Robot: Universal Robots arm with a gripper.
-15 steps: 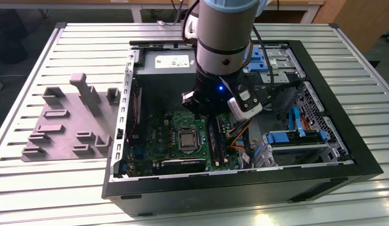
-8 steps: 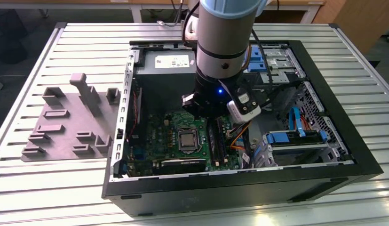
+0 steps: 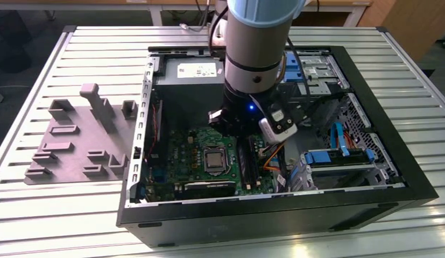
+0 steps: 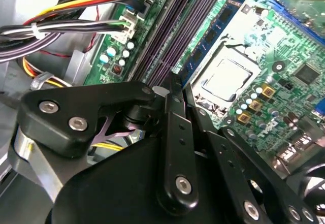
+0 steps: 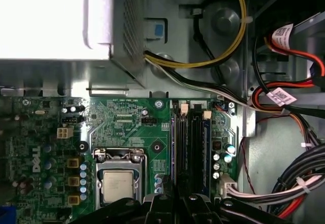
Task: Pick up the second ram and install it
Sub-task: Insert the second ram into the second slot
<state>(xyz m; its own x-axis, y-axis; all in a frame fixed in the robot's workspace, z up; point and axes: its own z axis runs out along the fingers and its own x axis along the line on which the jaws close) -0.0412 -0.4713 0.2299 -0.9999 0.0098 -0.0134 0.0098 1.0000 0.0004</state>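
Note:
My gripper (image 4: 176,84) hangs inside the open computer case (image 3: 265,212), just over the long black memory slots (image 5: 192,148) of the green motherboard (image 5: 127,117). Its two black fingers stand pressed close together, in line with the slots. A blue-green stick with dark chips (image 4: 213,31) stands in the slot beside the processor (image 5: 118,186). Another blue edge (image 5: 206,153) runs along the outer slot. I cannot tell which of these is the second ram, nor whether a stick sits between the fingers. In the exterior view the arm's wrist (image 3: 251,115) hides the fingertips.
A grey holder block (image 3: 78,140) lies on the slatted table at the exterior view's left. In the case, the power supply (image 3: 186,86) sits behind the board. Cable bundles (image 5: 299,183) and blue drive bays (image 3: 337,156) crowd the side beyond the slots.

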